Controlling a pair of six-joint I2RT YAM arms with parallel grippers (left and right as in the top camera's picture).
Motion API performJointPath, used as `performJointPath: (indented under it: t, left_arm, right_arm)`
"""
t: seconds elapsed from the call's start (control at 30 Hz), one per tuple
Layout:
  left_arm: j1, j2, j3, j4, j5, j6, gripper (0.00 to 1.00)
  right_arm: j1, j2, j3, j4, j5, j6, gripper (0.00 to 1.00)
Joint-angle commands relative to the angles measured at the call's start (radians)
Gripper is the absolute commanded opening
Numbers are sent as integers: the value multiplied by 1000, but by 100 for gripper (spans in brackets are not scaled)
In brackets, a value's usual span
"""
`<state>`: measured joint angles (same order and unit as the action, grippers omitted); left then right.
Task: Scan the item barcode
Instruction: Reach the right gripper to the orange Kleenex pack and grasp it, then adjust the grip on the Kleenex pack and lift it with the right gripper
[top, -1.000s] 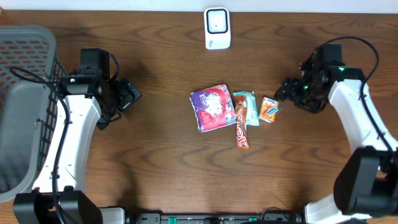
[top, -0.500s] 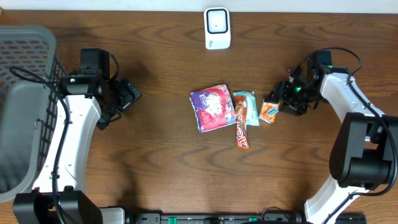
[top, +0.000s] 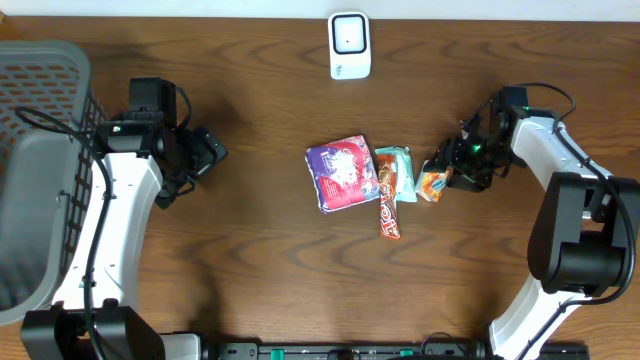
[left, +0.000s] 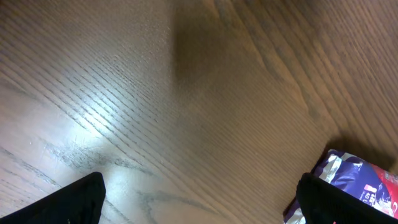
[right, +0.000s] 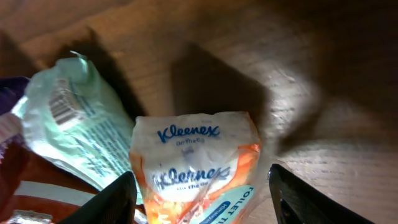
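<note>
Four packets on table, basket apart

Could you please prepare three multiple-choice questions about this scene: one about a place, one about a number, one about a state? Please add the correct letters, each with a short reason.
1. Where is the white scanner?
A. among the packets
B. at the edge nearest the robot
C. at the far edge of the table, near its middle

2. How many packets lie grouped mid-table?
A. two
B. four
C. six

3. How is the right gripper?
A. open, one finger on each side of the Kleenex pack
B. shut tight, holding nothing
C. out of every view

Answers:
1 C: the overhead view shows it alone at the top edge.
2 B: purple packet, mint packet, red bar and Kleenex pack.
3 A: the right wrist view shows the pack between the spread fingers.
</note>
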<state>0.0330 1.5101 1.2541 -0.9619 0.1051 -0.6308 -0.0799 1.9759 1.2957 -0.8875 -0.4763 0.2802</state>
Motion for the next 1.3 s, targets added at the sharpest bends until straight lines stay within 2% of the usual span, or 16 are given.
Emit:
performJointPath:
  t: [0.0,0.17,0.47,0.6,0.87,0.97,1.1,1.27]
  left_arm:
    - [5,-3,0,-2,-10,6,98]
    - [5,-3,0,-2,-10,6,98]
    - [5,-3,0,-2,-10,6,98]
    - [5,-3,0,-2,-10,6,98]
    - [5,-3,0,-2,-10,6,98]
    - [5,-3,0,-2,-10,6,98]
    - [5,-3,0,-2,-10,6,98]
    - [5,-3,0,-2,-10,6,98]
  right_arm:
    - [2,6,17,-26,34,-5,62]
    - [-2,2,29,-79,55,-5,56]
    - [10,-39,209,-336,311,-5,57]
    - [40,-43,266,-409,343,-40,58]
    - [145,-43,254,-428,344,-74,59]
    - [196,-43,254,-404,372,-84,63]
    - [248,-43,254,-370,531,50,64]
    - [295,-43,254,-341,606,112,55]
